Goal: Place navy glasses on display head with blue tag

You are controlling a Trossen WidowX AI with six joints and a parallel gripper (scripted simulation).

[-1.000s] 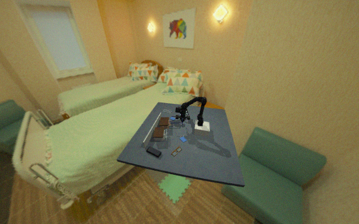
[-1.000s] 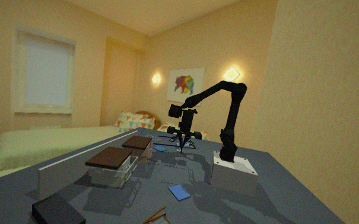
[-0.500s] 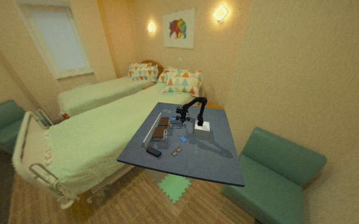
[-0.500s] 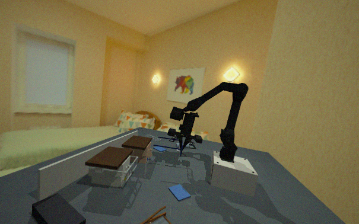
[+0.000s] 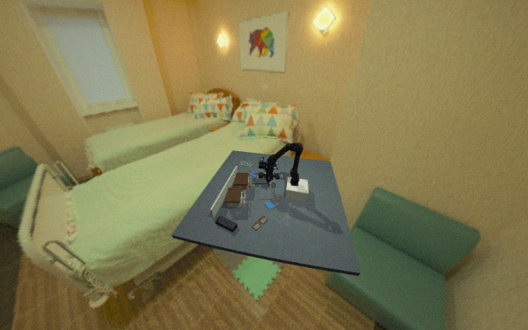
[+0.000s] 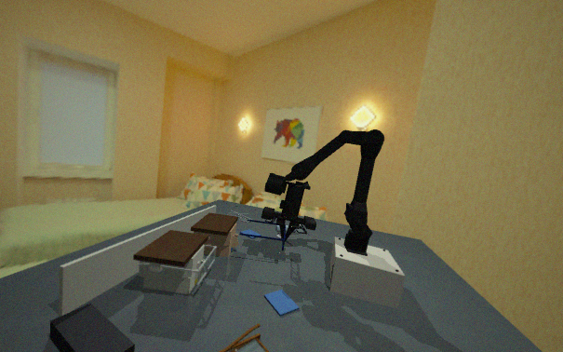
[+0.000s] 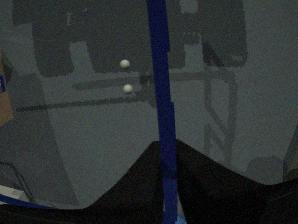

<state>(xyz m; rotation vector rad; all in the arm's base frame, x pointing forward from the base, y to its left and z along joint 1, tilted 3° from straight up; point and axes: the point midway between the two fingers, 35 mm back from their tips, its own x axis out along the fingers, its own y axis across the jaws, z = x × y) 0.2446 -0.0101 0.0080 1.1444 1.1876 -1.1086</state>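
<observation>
My gripper (image 5: 269,182) (image 6: 284,241) (image 7: 165,148) is shut on the navy glasses (image 6: 261,236) (image 7: 162,75) and holds them above the table. In the exterior view their temples point left, towards the far head, apart from it. The far head (image 5: 241,179) (image 6: 215,223) (image 7: 5,107) has a brown top and a bare tan face; a small blue tag (image 7: 2,84) shows on it in the wrist view. The near head (image 5: 234,195) (image 6: 170,247) wears pale glasses (image 5: 243,197) (image 6: 207,265) and has a small yellow mark. The exact grip point is hard to see.
A white panel (image 5: 224,192) (image 6: 108,270) stands behind both heads. Blue cards (image 5: 270,205) (image 6: 281,302) (image 6: 250,233) lie on the table (image 5: 311,244). Brown glasses (image 5: 259,223) and a dark case (image 5: 226,223) (image 6: 90,331) lie at the near side. Pale glasses (image 5: 246,163) lie at the back.
</observation>
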